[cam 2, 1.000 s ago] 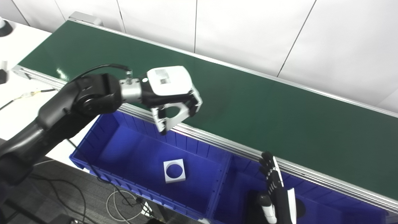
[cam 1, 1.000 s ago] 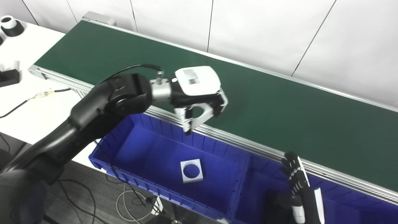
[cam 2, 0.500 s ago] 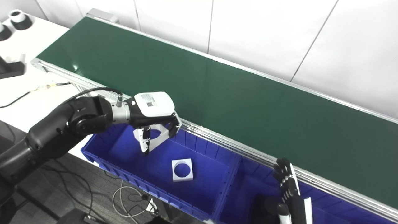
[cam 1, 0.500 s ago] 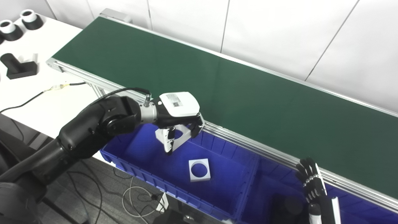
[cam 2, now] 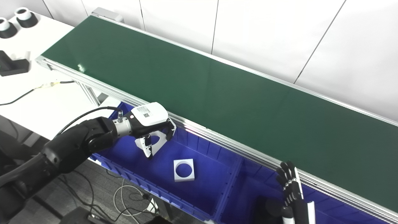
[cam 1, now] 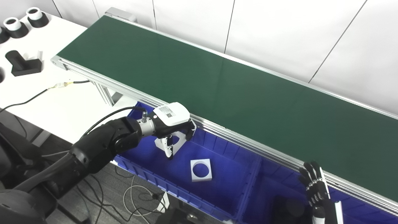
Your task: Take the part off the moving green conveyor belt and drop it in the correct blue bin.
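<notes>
My left hand (cam 1: 172, 123) is shut on a white square part with a round hole (cam 1: 169, 143), holding it tilted above the floor of the left blue bin (cam 1: 140, 169). A second white square part with a round hole (cam 1: 201, 170) lies flat on that bin's floor, to the right of the held one. The green conveyor belt (cam 1: 236, 93) runs diagonally behind the bins and carries nothing in view. My right hand (cam 1: 315, 189) hangs at the bottom right over the right blue bin (cam 1: 261, 199), fingers straight and apart, holding nothing.
A white table (cam 1: 46, 93) at the left carries black-and-white cylinders (cam 1: 32, 17), a black L-shaped block (cam 1: 21, 63) and a cable (cam 1: 46, 91). A dark round part (cam 2: 273, 207) lies in the right bin. Cables lie on the floor below the bins.
My left hand carried the white part from over the belt's near rail down into the left bin, toward me. The camera shifted too. My right hand stayed in place.
</notes>
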Controlling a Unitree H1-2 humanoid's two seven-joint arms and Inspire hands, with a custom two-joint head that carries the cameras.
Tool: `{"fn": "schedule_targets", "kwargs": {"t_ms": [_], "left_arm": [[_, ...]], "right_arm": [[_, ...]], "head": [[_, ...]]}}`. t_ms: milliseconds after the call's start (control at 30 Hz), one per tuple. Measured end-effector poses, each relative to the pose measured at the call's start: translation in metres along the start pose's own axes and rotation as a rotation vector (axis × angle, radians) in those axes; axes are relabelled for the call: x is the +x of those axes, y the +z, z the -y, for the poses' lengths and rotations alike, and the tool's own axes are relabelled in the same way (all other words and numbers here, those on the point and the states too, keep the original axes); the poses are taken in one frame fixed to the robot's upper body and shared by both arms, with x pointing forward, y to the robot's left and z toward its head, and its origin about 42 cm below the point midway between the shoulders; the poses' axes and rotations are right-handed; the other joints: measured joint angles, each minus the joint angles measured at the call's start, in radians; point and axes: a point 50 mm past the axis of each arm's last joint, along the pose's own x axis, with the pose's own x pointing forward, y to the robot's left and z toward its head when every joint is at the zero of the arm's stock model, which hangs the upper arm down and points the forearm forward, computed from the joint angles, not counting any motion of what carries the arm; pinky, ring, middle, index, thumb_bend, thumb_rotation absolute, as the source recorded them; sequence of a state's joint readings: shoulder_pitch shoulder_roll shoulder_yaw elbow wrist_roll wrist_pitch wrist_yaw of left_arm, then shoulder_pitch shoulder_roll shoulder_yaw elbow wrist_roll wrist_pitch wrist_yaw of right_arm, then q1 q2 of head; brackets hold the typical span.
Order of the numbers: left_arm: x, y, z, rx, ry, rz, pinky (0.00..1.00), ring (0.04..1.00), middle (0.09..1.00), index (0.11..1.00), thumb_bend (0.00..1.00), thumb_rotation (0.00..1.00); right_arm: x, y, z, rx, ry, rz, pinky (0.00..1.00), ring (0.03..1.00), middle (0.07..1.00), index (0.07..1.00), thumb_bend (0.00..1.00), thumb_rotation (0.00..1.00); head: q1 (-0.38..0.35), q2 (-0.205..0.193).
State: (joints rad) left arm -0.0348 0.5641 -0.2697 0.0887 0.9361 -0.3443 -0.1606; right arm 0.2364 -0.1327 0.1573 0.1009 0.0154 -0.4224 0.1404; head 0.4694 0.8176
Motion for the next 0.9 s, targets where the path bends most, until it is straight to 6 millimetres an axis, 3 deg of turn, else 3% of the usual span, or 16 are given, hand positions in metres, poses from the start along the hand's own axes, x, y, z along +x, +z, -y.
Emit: {"fn": "schedule_targets", "kwargs": {"t_ms": [433, 533, 600, 633, 700, 900], "left_arm": [[0.0025, 0.0049, 0.0012, -0.002, 0.016, 0.023, 0.35, 0.398, 0.509, 0.522, 0.5, 0.0], [0.0021, 0.005, 0.0025, -0.018, -0.013, 0.028, 0.4, 0.462, 0.502, 0.499, 0.51, 0.0], [0.0014, 0.0044, 0.0036, -0.03, -0.045, 0.029, 0.42, 0.498, 0.56, 0.494, 0.52, 0.05], [0.0012, 0.0043, 0.0042, -0.032, -0.058, 0.03, 0.42, 0.51, 0.582, 0.551, 0.8, 0.16], [0.0007, 0.0045, 0.0051, -0.035, -0.076, 0.037, 0.43, 0.524, 0.605, 0.591, 0.97, 0.24], [0.0013, 0.0027, -0.0004, -0.033, -0.104, 0.049, 0.43, 0.531, 0.622, 0.608, 1.0, 0.26]], "right_arm": [[0.0013, 0.0002, -0.003, 0.007, -0.008, 0.002, 0.88, 0.911, 0.932, 0.963, 0.87, 0.96], [0.0013, 0.0002, -0.0033, 0.008, -0.006, 0.003, 0.88, 0.909, 0.93, 0.959, 0.87, 0.96], [0.0014, 0.0002, -0.0038, 0.009, -0.001, 0.003, 0.88, 0.909, 0.93, 0.957, 0.86, 0.96], [0.0015, 0.0002, -0.0041, 0.01, 0.0, 0.003, 0.88, 0.909, 0.931, 0.958, 0.86, 0.96], [0.0018, 0.0003, -0.0048, 0.012, 0.0, 0.004, 0.88, 0.909, 0.932, 0.959, 0.87, 0.96], [0.0019, 0.0004, -0.0051, 0.013, -0.001, 0.004, 0.87, 0.904, 0.928, 0.954, 0.86, 0.96]], "head": [[-0.02, -0.002], [-0.023, -0.003], [-0.023, -0.003], [-0.023, -0.003], [-0.029, -0.003], [-0.031, -0.006]]}}
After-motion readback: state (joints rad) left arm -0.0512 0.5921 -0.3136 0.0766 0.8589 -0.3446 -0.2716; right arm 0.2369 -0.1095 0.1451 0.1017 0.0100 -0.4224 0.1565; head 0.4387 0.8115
